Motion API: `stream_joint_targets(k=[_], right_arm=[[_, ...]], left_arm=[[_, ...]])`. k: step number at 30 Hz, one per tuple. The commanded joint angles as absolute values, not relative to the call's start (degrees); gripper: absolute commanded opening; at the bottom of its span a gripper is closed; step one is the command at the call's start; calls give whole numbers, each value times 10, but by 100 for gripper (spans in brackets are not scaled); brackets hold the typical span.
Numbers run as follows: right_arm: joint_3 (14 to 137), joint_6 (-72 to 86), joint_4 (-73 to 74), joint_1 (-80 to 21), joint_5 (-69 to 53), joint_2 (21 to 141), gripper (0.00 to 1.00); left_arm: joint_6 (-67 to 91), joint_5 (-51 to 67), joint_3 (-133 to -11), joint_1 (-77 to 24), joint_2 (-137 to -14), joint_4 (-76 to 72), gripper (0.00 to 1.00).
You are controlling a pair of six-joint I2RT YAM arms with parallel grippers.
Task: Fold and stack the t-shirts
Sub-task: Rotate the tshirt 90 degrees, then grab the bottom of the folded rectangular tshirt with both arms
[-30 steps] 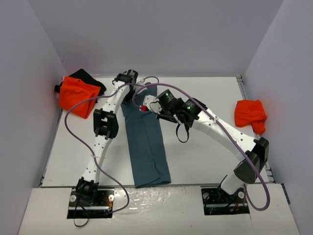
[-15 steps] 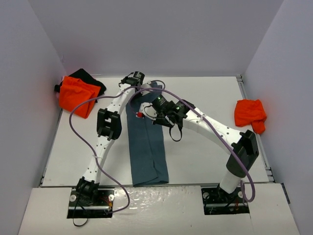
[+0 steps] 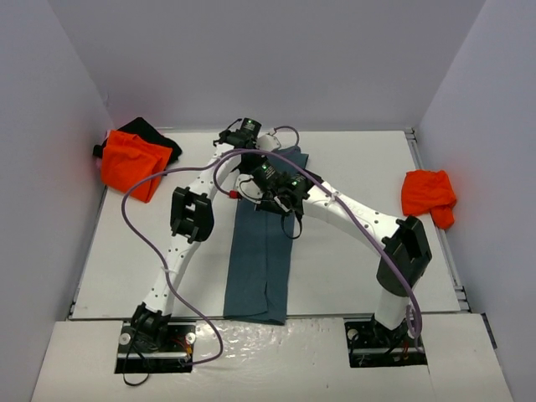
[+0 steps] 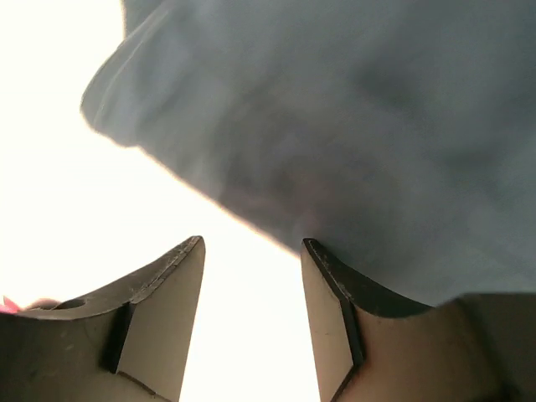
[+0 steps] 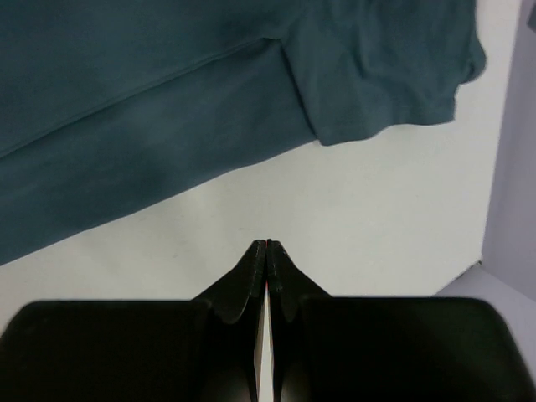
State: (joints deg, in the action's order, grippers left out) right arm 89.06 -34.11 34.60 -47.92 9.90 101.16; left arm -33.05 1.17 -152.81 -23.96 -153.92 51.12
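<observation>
White table (image 3: pixel 352 268), blue shirt (image 3: pixel 261 268) laid as a long folded strip down the middle, near end at the front edge, crumpled orange shirt (image 3: pixel 130 163) at far left overlapping black shirt (image 3: pixel 149 132), second orange shirt (image 3: pixel 427 197) bunched at right edge.

On my screen the long slate-blue t-shirt (image 3: pixel 261 251) is plain, with no print. Through the right wrist camera it reads as a deeper teal. The left orange t-shirt (image 3: pixel 130 167) is bright and plain, the black t-shirt (image 3: pixel 155 134) is solid black, and the right orange t-shirt (image 3: pixel 427 194) matches the other's shade. I see a white table (image 3: pixel 360 167), pale lilac-grey walls (image 3: pixel 276 59), white arms (image 3: pixel 356 216) with black joints and purple cables (image 3: pixel 123 203). The right gripper (image 5: pixel 266 244) is black, and the left gripper (image 4: pixel 251 243) is dark grey with lighter inner faces.
</observation>
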Motion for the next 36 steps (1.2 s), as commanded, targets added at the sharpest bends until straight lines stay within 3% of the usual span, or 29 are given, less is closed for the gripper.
stream_joint_targets(k=[1,3,4,9,11,14,15,19,23,27,31,36], right_arm=[[943,-327,297,-466,193,992,1],[966,-317,278,-448,229,992,14],[975,-313,271,-438,241,993,15],[1022,-291,250,-358,229,1038,17],[1058,-278,250,-333,198,1068,13],[1080,-261,256,-316,167,1113,5],[1082,-260,262,-319,153,1120,7],[1058,-271,297,-339,80,1121,13],[975,-313,367,-398,-13,1053,21],[890,-324,413,-500,-12,967,47],[871,-313,497,-532,-81,952,48],[812,-305,519,-568,-121,952,49]], left_arm=[[-272,-11,-1491,-188,-1385,461,61],[-263,-30,-1484,-165,-1354,455,61],[-262,-39,-1486,-157,-1345,456,61],[-243,-27,-1476,-121,-1309,495,63],[-232,-18,-1448,-109,-1284,498,62],[-235,23,-1382,-104,-1250,511,53],[-241,37,-1362,-105,-1233,514,53],[-289,99,-1277,-112,-1169,548,54],[-286,51,-1188,-108,-1134,520,54],[-213,80,-1153,-62,-1118,484,49],[-192,171,-1065,-50,-1046,420,48],[-200,118,-980,-60,-1016,380,52]])
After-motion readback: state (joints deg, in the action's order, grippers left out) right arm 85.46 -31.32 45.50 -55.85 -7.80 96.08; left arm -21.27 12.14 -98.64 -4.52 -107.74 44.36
